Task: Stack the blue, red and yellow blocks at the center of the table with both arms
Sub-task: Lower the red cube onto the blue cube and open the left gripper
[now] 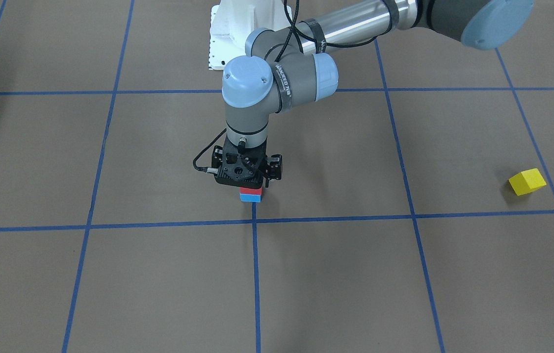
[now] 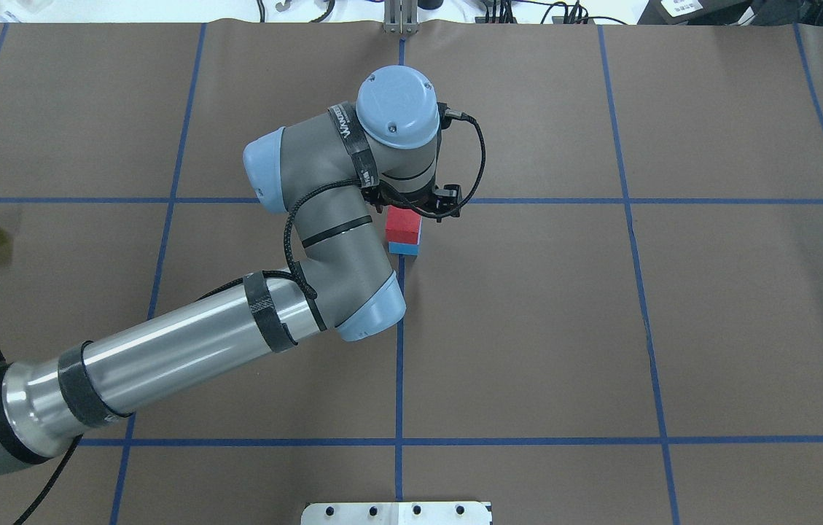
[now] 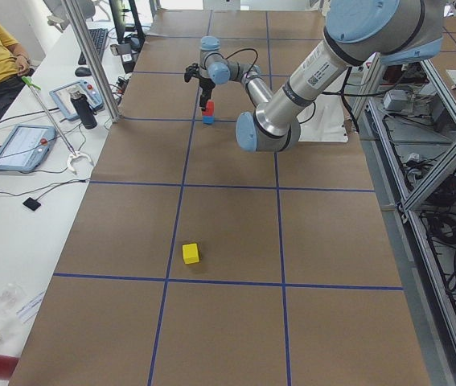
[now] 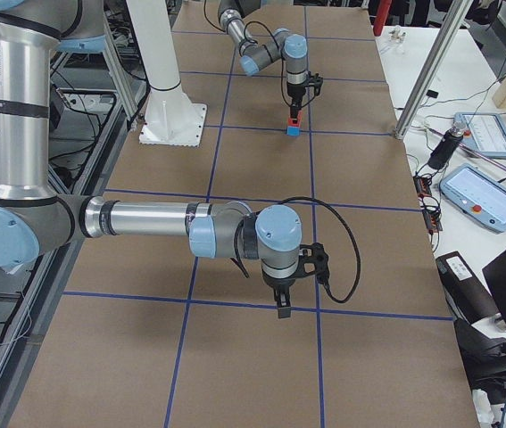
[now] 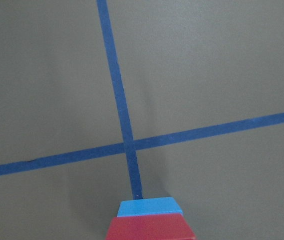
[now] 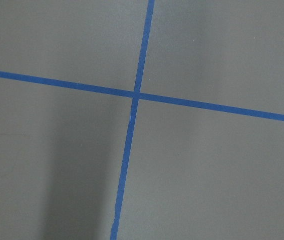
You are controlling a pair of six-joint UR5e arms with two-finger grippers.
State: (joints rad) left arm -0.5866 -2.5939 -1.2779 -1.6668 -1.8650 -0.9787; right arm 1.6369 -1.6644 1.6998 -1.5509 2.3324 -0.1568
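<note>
Left gripper point(image 1: 250, 185) hovers open just above the red block point(image 1: 250, 190) atop the blue block point(image 1: 250, 198) below it, not clamping; likely light, rigid, smooth, best pinched across opposite flat faces.

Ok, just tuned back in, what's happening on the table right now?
The left tool is at the red block, which sits on the blue block beside the central tape cross; it is open and not gripping. The yellow block lies alone, off on the robot's left side. The right tool hangs above the table, away from every block.
</note>
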